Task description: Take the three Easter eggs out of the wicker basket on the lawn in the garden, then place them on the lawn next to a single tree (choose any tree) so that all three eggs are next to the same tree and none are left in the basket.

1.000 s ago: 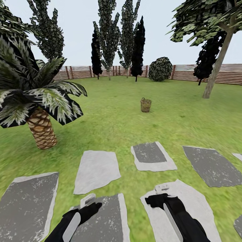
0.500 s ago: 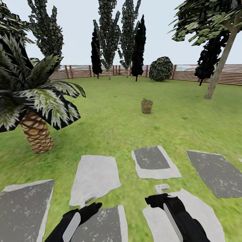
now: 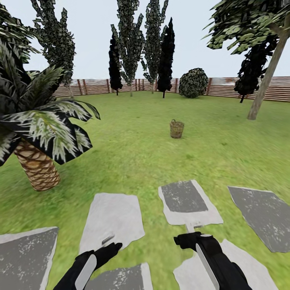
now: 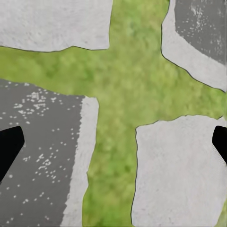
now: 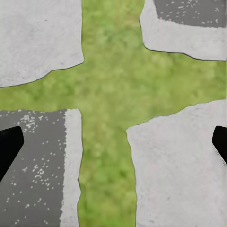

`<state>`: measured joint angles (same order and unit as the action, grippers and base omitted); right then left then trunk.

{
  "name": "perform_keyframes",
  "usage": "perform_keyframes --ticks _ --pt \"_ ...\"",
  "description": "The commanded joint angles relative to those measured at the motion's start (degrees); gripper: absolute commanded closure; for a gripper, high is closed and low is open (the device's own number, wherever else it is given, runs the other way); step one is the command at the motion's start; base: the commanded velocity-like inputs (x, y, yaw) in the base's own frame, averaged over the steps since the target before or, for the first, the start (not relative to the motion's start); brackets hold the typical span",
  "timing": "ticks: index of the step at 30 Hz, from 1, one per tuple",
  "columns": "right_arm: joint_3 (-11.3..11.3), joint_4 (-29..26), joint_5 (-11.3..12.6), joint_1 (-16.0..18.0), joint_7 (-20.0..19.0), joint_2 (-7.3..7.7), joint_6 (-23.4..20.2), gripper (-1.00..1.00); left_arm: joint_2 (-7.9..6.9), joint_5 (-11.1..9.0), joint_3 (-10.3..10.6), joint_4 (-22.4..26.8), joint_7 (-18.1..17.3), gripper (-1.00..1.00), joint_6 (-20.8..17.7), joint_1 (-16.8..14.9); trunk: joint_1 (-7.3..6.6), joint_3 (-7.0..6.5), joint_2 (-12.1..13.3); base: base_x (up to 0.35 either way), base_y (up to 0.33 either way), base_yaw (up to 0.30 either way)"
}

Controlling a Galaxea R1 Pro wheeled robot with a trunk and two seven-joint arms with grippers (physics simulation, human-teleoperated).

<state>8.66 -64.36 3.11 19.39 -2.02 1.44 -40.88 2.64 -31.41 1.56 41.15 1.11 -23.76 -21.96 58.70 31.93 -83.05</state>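
Note:
The brown wicker basket [image 3: 176,129] stands upright on the green lawn [image 3: 137,153], well ahead of me and slightly right of centre. The three Easter eggs are hidden from here by the basket's wall. A tree [image 3: 266,80] with a pale leaning trunk rises at the far right, near the slat fence [image 3: 92,86]. My left gripper [image 3: 108,243] and right gripper [image 3: 195,230] hang low in front of me over the stepping stones. Both are open with nothing between their fingers, as the left wrist view [image 4: 113,142] and right wrist view [image 5: 113,142] show.
A squat palm [image 3: 37,171] with broad fronds stands close on the left. Grey stepping stones [image 3: 187,201] lie in the grass under and ahead of my arms. Slim dark trees [image 3: 165,56] and a round bush [image 3: 193,82] line the far fence.
The whole view has advanced: stepping stones slid down the picture, the palm drifted left and lower, the basket sits slightly nearer. Both arms hold the same pose.

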Motion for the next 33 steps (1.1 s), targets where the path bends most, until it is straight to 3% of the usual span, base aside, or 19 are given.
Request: perform_keyframes --ticks 1,19,24,33 --pt "0.1 -0.1 0.3 0.0 0.1 0.05 -0.3 -1.00 0.01 -0.3 0.0 0.1 0.1 -1.00 -0.2 0.0 0.03 0.06 0.0 0.334 0.000 0.000" --pt "0.1 -0.1 0.3 0.0 0.1 0.05 -0.3 -1.00 0.18 -0.4 0.2 0.1 -0.3 -1.00 -0.2 0.0 0.03 0.06 0.0 0.334 0.000 0.000" --pt "0.1 -0.1 0.3 0.0 0.1 0.05 -0.3 -1.00 0.21 -0.4 1.7 0.1 -0.3 -1.00 -0.2 0.0 0.03 0.06 0.0 0.334 0.000 0.000" --pt "1.1 -0.9 0.6 0.2 -0.2 -0.10 -0.3 -1.00 0.12 -0.4 2.1 0.2 -0.4 -1.00 -0.2 0.0 0.03 0.06 0.0 0.334 0.000 0.000"
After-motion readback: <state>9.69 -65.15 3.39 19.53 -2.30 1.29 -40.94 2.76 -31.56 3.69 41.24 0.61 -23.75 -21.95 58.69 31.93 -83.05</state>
